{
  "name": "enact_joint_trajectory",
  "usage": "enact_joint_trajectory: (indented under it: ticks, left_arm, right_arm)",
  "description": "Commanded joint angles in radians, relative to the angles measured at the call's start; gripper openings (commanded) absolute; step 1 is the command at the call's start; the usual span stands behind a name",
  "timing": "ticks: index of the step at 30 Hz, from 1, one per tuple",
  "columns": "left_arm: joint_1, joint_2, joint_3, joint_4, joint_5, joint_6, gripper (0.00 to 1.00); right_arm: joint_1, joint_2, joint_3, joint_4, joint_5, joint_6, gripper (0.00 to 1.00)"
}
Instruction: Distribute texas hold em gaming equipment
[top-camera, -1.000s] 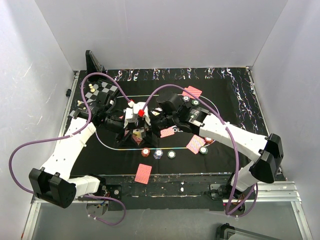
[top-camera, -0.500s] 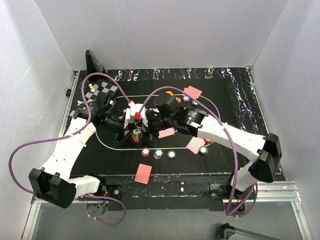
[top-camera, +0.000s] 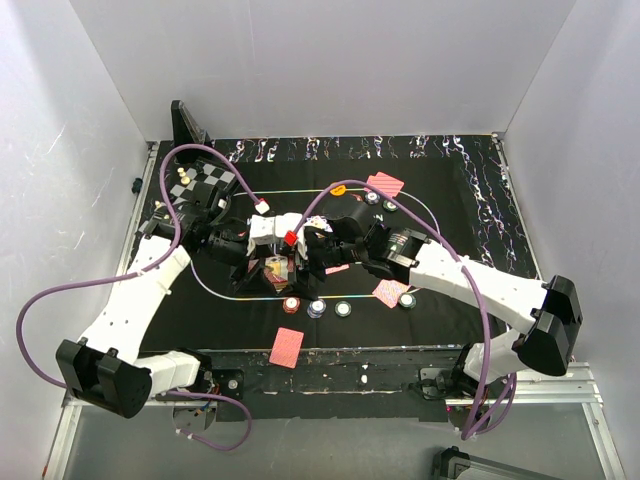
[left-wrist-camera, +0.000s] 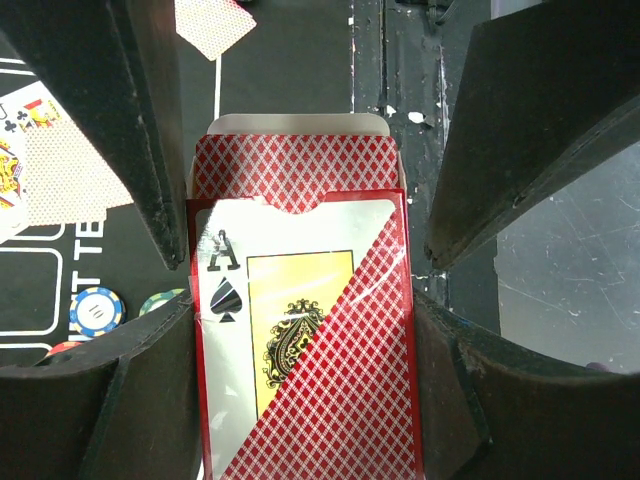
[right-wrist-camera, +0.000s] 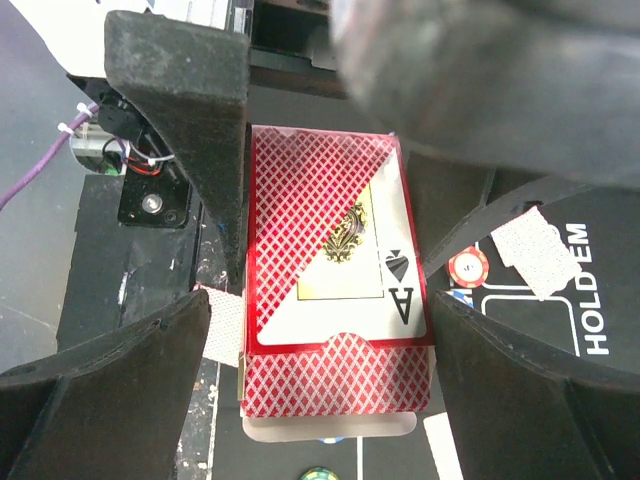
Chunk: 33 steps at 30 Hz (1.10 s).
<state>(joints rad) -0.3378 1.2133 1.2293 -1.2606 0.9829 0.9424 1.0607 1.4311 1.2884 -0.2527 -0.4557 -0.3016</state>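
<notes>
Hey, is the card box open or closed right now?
Open. The card box has its flap folded back, and red-backed cards show inside its mouth.

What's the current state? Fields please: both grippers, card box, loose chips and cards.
left gripper: shut on the sides of the red diamond-patterned cardboard card box
right gripper: open, fingers either side of the box's flap end
card box: flap open, deck inside visible
chips: red, blue-white and green round poker chips in a row on the black printed mat
loose card: red-backed, face down by the near edge
</notes>
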Motion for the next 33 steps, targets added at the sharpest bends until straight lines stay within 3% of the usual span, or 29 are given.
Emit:
enact_joint_trajectory:
  ticks: [1, 9, 17, 19, 26, 27, 29, 33]
  left_arm:
    - [-0.003, -0.052, 0.053, 0.015, 0.092, 0.001, 0.04]
    - [-0.003, -0.061, 0.073, 0.015, 0.099, -0.007, 0.03]
    - [-0.003, -0.063, 0.084, 0.007, 0.100, -0.005, 0.07]
    - [-0.003, -0.064, 0.082, 0.009, 0.096, -0.005, 0.20]
    - [-0.003, -0.074, 0.076, 0.013, 0.085, -0.008, 0.49]
    - [-0.003, -0.077, 0.075, 0.013, 0.082, -0.008, 0.61]
    - [-0.003, -0.080, 0.068, 0.015, 0.074, -0.008, 0.98]
    - [0.000, -0.089, 0.062, 0.052, 0.051, -0.059, 0.98]
  right_arm:
    - [-0.010, -0.017, -0.026, 0.041, -0.034, 0.030, 0.94]
    - [-0.033, -0.012, -0.024, 0.052, -0.090, 0.056, 0.82]
    - [-0.047, -0.014, -0.040, 0.059, -0.107, 0.079, 0.61]
    - [-0.048, -0.021, -0.049, 0.082, -0.113, 0.094, 0.54]
    - [-0.054, -0.073, -0.098, 0.173, -0.097, 0.139, 0.33]
    - [-0.057, -0.081, -0.109, 0.181, -0.095, 0.144, 0.32]
    - [-0.057, -0.095, -0.129, 0.194, -0.083, 0.151, 0.31]
    - [-0.071, -0.118, -0.175, 0.220, -0.067, 0.174, 0.28]
